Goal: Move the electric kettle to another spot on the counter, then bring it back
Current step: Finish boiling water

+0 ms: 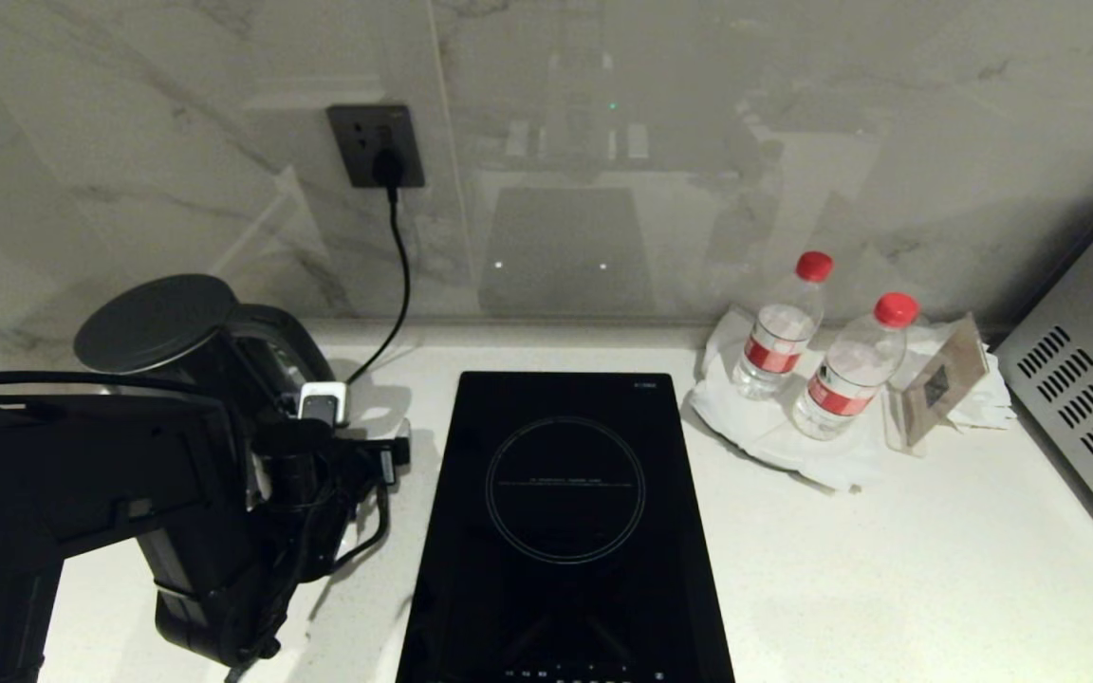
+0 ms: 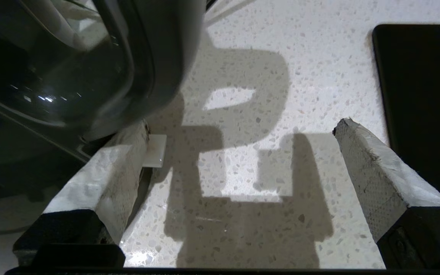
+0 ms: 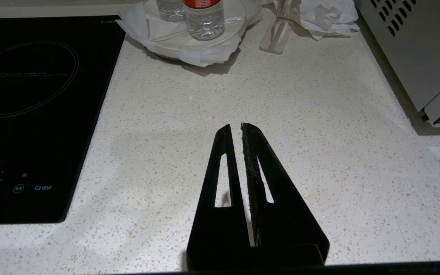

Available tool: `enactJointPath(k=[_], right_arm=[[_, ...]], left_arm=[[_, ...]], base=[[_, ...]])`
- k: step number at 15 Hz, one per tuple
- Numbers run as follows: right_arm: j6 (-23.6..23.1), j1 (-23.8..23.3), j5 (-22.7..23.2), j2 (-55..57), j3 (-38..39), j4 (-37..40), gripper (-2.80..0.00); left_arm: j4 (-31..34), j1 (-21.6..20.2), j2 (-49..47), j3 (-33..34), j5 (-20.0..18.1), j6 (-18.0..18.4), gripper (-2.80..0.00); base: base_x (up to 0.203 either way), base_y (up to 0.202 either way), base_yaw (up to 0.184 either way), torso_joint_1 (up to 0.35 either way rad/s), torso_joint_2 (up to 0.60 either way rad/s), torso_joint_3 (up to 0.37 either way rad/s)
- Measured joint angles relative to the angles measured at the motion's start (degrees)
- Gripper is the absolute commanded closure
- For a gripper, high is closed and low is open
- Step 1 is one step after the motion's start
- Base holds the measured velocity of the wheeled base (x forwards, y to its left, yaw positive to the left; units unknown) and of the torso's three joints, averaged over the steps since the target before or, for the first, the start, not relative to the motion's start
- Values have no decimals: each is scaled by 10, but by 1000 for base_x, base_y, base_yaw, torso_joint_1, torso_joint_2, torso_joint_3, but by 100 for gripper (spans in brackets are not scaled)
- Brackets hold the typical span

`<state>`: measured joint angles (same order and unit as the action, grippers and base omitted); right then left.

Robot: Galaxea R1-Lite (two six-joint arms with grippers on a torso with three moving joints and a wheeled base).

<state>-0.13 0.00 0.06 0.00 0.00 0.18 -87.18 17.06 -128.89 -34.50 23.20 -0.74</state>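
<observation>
Nearest us on the left, the left gripper [image 2: 239, 137] hovers low over the counter [image 1: 888, 569], jaws spread wide with nothing between them, one fingertip [image 2: 128, 152] just beside the electric kettle [image 1: 195, 351]. The right gripper [image 3: 241, 126] hangs over bare worktop on the right, fingers pressed together. The black hob [image 1: 565, 512] lies in the middle. Farther back, the kettle stands at the far left beside the hob, its cord [image 1: 399, 285] running up to the wall socket [image 1: 376, 145]. Two water bottles [image 1: 779, 327] stand far right.
</observation>
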Motion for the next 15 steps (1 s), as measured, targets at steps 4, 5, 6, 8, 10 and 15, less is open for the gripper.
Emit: enactJointPath(k=[4,5,6,8,10,15], right_arm=[[0,0,0,0,0,0,0],[0,0,0,0,0,0,0],[0,0,0,0,0,0,0],[0,0,0,0,0,0,0],[0,0,0,0,0,0,0],[0,0,0,0,0,0,0]], left_arm=[[-2,-11,-12,-4,-2,1,-280],[-2,-12,-13,-4,-2,0,-280],[-2,-12,-14,-4,-2,0,-280],[-1,-12,-16,-4,-2,0,-280],[-1,-12,-18,-1,-1,0,-280],[1,-10,-12,3,-2,-1,-280]], base=[[0,0,0,0,0,0],[0,0,0,0,0,0],[0,0,0,0,0,0],[0,0,0,0,0,0],[0,0,0,0,0,0],[0,0,0,0,0,0]])
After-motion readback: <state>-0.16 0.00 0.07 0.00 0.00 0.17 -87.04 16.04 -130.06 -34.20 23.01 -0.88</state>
